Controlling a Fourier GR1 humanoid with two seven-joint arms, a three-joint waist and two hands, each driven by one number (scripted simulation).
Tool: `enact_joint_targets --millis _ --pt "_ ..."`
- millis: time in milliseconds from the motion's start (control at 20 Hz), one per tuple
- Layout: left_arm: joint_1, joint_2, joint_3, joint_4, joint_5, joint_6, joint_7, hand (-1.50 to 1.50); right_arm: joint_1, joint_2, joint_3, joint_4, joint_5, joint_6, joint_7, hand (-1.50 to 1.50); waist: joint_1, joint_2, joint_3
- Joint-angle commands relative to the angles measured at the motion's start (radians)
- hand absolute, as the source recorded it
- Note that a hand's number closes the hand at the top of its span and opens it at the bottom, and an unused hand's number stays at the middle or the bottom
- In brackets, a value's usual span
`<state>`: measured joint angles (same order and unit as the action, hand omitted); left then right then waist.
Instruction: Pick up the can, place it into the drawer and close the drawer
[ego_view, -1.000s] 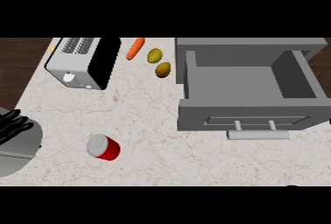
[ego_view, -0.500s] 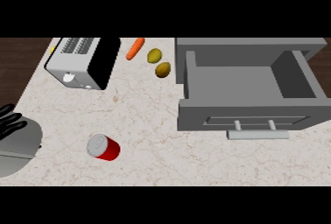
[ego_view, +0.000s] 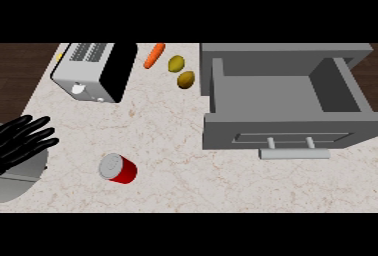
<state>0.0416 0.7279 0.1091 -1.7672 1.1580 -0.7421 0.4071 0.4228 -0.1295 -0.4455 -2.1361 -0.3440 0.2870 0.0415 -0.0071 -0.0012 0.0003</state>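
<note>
A red can (ego_view: 118, 169) with a silver top lies on the speckled counter at the lower left. The grey drawer (ego_view: 221, 134) stands pulled open at the right, its inside bare, with a bar handle (ego_view: 294, 153) on its front. My left hand (ego_view: 22, 140) shows at the left edge, fingers straight and spread, a short way up and left of the can and not touching it. My right hand is out of the picture.
A silver and black toaster (ego_view: 94, 71) sits at the back left. A carrot (ego_view: 153, 55) and two yellowish fruits (ego_view: 181, 71) lie between the toaster and the drawer. Dark floor shows beyond the counter's left edge (ego_view: 29, 95).
My left hand has crept a little up and to the right from the left edge. The can and the drawer have stayed where they were.
</note>
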Motion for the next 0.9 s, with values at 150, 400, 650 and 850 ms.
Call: enact_joint_targets --millis 150,400,650,850 --pt "-0.092 -0.134 -0.067 0.043 -0.132 0.079 0.052 -1.50 -0.029 -0.040 -0.100 0.065 -0.086 0.070 0.000 -1.50 -0.001 0.001 0.000" --pt "-0.061 -0.239 -0.070 0.068 -0.283 0.010 0.018 -1.50 -0.019 0.014 -0.088 -0.014 -0.033 0.049 0.045 -1.50 0.002 0.001 -0.001" --pt "-0.064 -0.306 -0.092 0.049 -0.365 0.042 0.027 -1.50 -0.008 0.034 -0.109 -0.067 -0.080 0.070 0.085 -1.50 0.003 0.000 0.000" --pt "-0.141 -0.409 -0.080 0.259 -0.584 -0.037 -0.114 -1.50 -0.010 -0.028 -0.175 -0.044 -0.149 0.103 0.116 -1.50 -0.005 0.002 -0.001"
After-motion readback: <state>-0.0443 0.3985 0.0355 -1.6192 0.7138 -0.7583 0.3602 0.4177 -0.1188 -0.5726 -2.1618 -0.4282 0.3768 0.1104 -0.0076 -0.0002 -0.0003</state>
